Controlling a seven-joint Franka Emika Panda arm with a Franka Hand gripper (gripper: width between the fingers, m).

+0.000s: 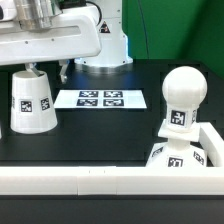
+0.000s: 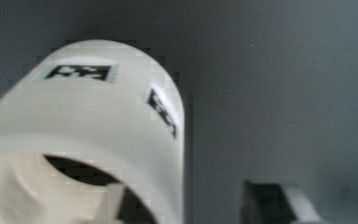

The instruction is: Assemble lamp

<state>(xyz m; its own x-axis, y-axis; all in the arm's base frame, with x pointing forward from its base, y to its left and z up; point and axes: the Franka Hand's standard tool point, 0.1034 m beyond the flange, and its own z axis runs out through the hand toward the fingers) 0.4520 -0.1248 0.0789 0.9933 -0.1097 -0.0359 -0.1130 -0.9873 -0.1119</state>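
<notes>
The white tapered shade [image 1: 30, 102] stands on the black table at the exterior view's left, narrow end up, with a tag on its side. It fills the left half of the wrist view [image 2: 96, 120], where a dark opening shows in its upper end. My gripper [image 1: 45, 68] is at the shade's top and is partly open. One dark finger [image 2: 286, 205] shows beside the shade, apart from its wall; the other finger shows inside the shade's opening. The round-headed bulb [image 1: 183, 95] stands upright on the small base [image 1: 178, 157] at the exterior view's right.
The marker board [image 1: 100, 98] lies flat on the table between the shade and the bulb. A low white wall [image 1: 100, 181] runs along the front and turns up the right side next to the base. The robot's white mount [image 1: 105, 45] stands behind.
</notes>
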